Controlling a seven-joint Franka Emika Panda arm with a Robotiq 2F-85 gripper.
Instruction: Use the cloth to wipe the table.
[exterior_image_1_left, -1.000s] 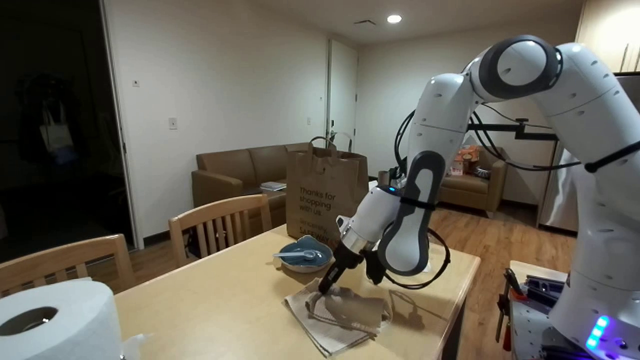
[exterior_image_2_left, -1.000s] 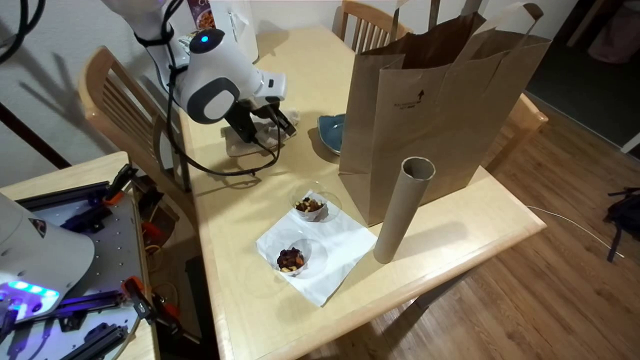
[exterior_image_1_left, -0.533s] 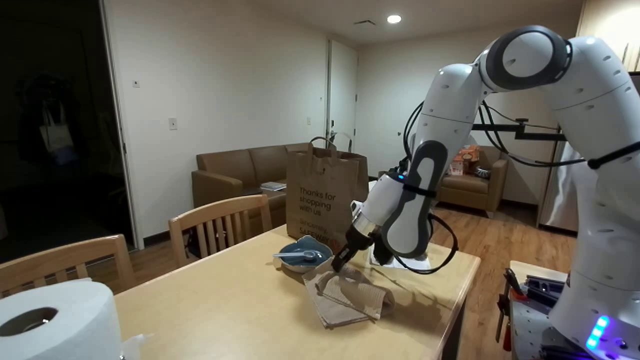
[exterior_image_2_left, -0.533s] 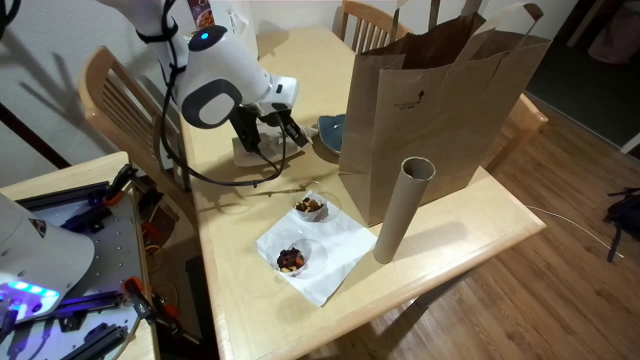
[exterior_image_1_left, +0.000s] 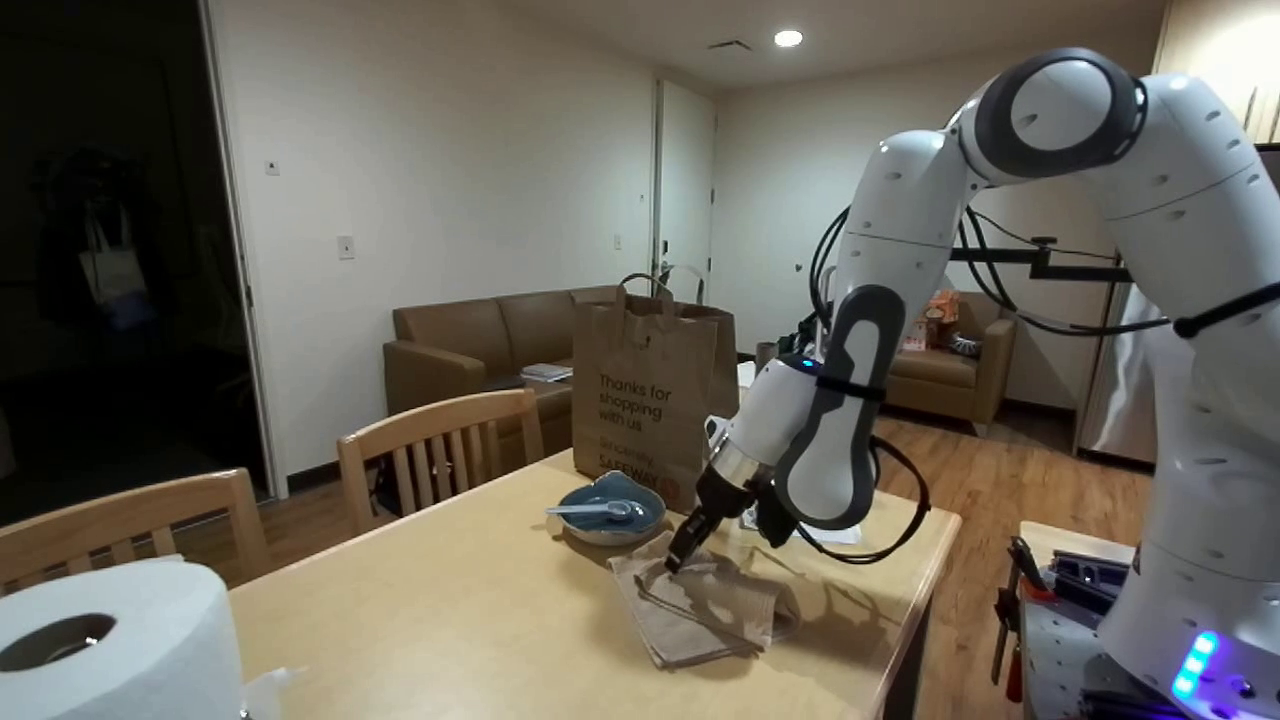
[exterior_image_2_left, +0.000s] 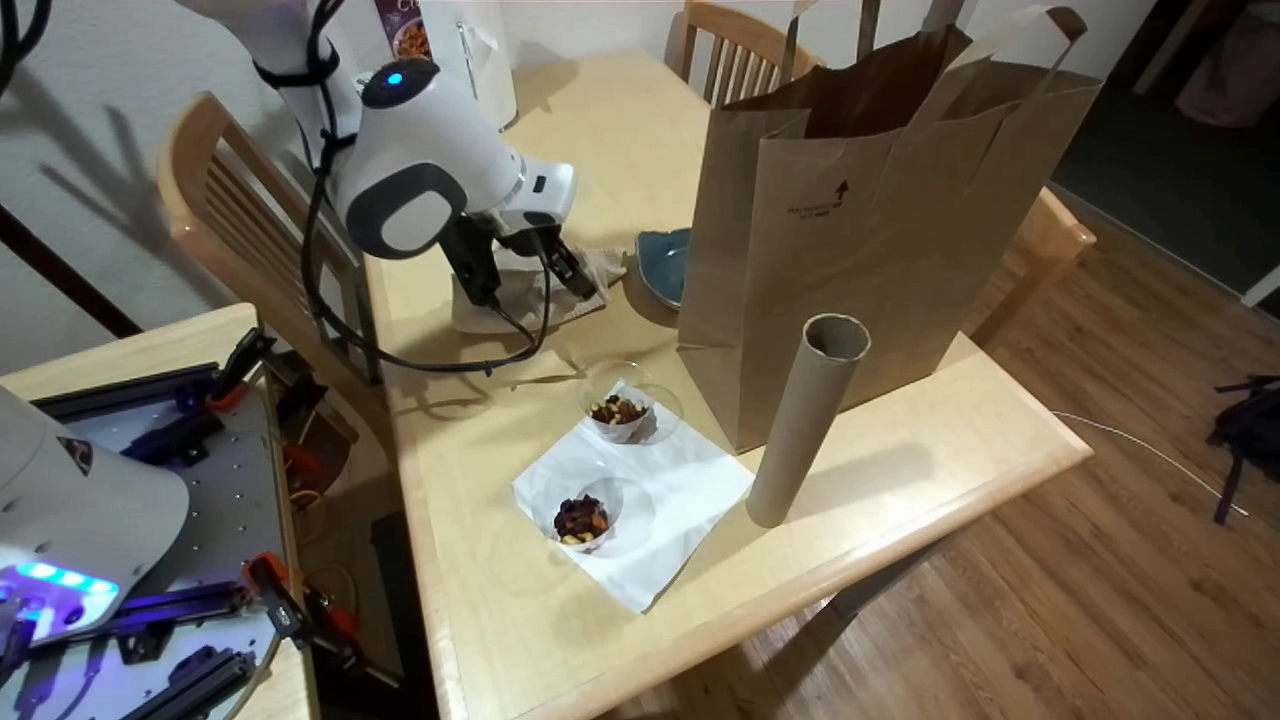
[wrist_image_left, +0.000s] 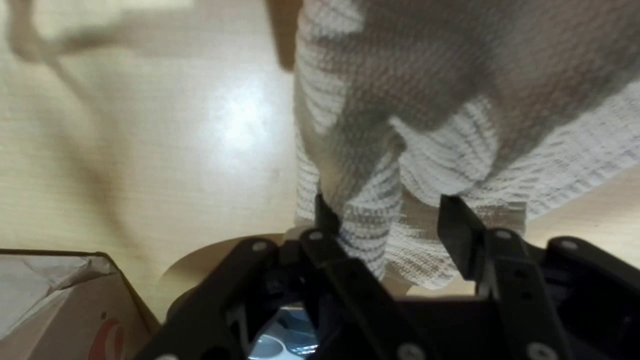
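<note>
Gripper stands jaws apart; wiping of table looks unfinished

Pointed downward, with a visible gap between its jaws in the wrist view, the gripper has nothing clamped. On the light wooden table, no spill or smear can be made out, so how much has been wiped cannot be told; judged by what stands on it, a full pass seems still to come. A brown paper bag stands upright there, and the area beneath it is presumably not yet wiped. The cloth lies rumpled and partly folded on the table below the gripper, one ridge rising between the jaws without being pinched; it is in place, but would probably need a grip or a press from above before any stroke. A white paper sheet covers another patch that likely remains to be done, with a cardboard tube on end just beside it. A blue dish sits near the cloth and may limit the sweep. On the sheet are two small clear cups, both partly filled. A pale spoon rests in the dish.
</note>
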